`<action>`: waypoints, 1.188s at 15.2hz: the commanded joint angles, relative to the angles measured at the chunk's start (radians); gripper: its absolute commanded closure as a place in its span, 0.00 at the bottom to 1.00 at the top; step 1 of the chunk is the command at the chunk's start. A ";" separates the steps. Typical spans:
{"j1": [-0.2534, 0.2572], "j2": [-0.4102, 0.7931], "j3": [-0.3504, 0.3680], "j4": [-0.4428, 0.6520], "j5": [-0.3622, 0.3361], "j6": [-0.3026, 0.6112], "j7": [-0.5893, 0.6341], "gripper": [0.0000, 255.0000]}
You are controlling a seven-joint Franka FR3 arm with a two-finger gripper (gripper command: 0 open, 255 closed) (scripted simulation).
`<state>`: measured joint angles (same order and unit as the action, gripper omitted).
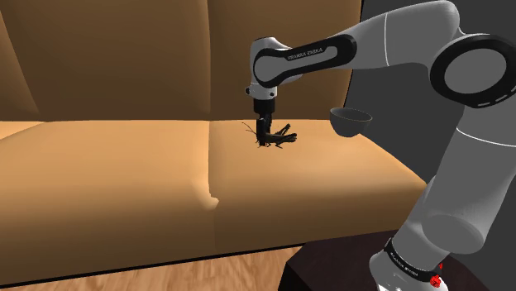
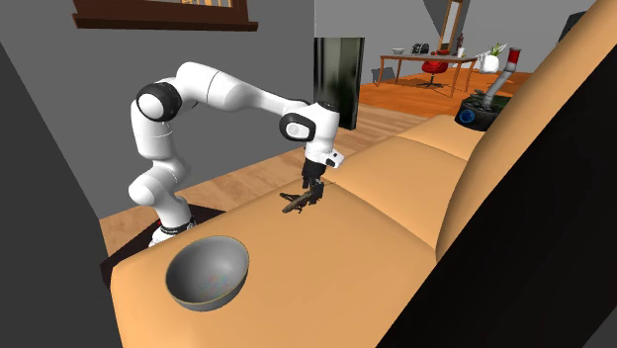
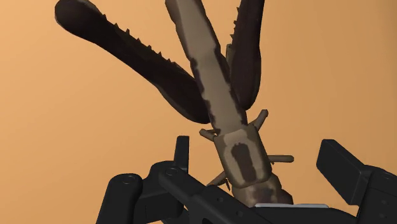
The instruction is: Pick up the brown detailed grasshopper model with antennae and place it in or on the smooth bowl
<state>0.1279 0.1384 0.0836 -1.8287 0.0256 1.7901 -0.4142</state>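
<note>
A brown grasshopper model (image 1: 281, 135) with spiny hind legs lies on the tan sofa seat (image 1: 124, 165). My gripper (image 1: 265, 137) points straight down over its head end, fingertips close to the cushion. In the wrist view the grasshopper (image 3: 219, 95) has its head between my two fingers (image 3: 343, 168), which stand apart on either side without touching it; the gripper (image 3: 261, 175) is open. A grey smooth bowl (image 1: 350, 120) sits on the seat towards the shoulder view's right. In the second exterior view the bowl (image 2: 206, 274) is near the camera, with the grasshopper (image 2: 294, 206) and gripper (image 2: 313, 195) beyond it.
The sofa backrest (image 1: 124, 58) rises behind the seat, and a seam (image 1: 211, 178) splits the cushions. The seat's front edge drops to a wooden floor (image 1: 165, 273). My dark stand (image 1: 339, 264) is at the lower right. A dark blue object (image 2: 475, 114) rests at the sofa's far end.
</note>
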 commanded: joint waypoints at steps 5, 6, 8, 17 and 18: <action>0.000 0.000 0.000 0.000 0.000 0.000 0.000 1.00; 0.000 0.000 0.000 0.000 0.000 0.000 0.000 1.00; 0.000 0.000 0.000 -0.001 0.000 0.001 0.000 1.00; 0.000 -0.015 0.000 0.062 0.001 -0.077 0.002 1.00; 0.000 -0.016 0.000 0.074 0.001 -0.090 0.002 1.00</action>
<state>0.1281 0.1253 0.0841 -1.7630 0.0264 1.7117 -0.4117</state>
